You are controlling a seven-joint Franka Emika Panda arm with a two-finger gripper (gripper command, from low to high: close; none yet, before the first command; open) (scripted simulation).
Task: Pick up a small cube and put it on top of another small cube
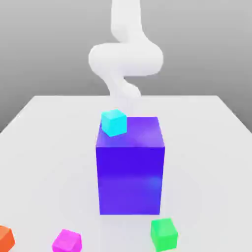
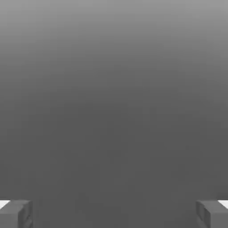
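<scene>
The small magenta-pink cube (image 1: 67,240) lies on the white table (image 1: 44,147) near the front edge, toward the exterior view's left. A green small cube (image 1: 164,234) sits toward the front right and an orange one (image 1: 5,237) at the far left edge. A cyan small cube (image 1: 114,122) rests on top of the big blue-violet block (image 1: 130,172), at its back left corner. My white arm (image 1: 125,59) rises behind the block, far from the cubes. In the hand view my gripper (image 2: 114,214) is open, its fingertips (image 2: 15,213) wide apart with nothing between them, facing plain grey.
The tall blue-violet block stands in the middle of the table between the arm and the front row of small cubes. Bare table surface lies on both sides of the block.
</scene>
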